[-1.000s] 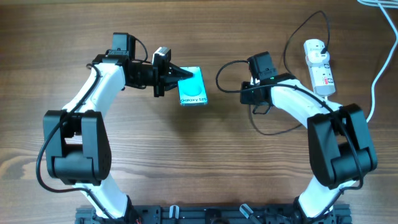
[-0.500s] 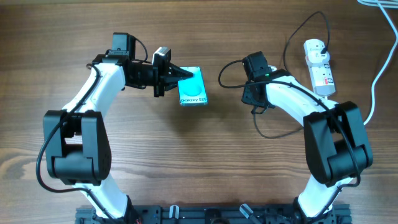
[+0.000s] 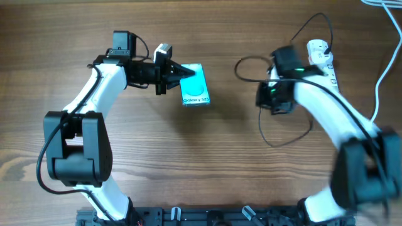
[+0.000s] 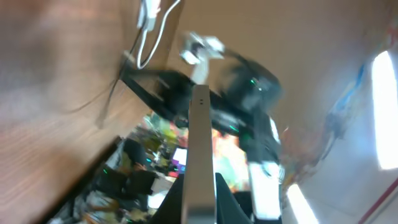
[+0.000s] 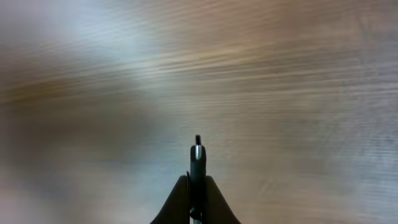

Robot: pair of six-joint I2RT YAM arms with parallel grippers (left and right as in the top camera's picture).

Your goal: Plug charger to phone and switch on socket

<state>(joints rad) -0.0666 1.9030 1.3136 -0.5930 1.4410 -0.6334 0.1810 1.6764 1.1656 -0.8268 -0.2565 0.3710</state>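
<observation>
- Wood-grain surface seen from overhead: the left hand is clamped on the phone at the corner nearest it. The rest of the phone juts out past the fingertips, teal screen up. The right hand is blurred. The charger loops loosely around it, and the socket lies just beyond.
- Left wrist view: the phone shows edge-on, a thin rigid slab pinched across its thickness between the fingers. I judge it stiff, smooth-faced and apt to slip, so a firm edge hold suits it.
- Right wrist view: the right hand is closed on the connector, its tip pointing ahead of the fingers. The cable looks limp and light, so gripping the hard plug body should steer it best.
</observation>
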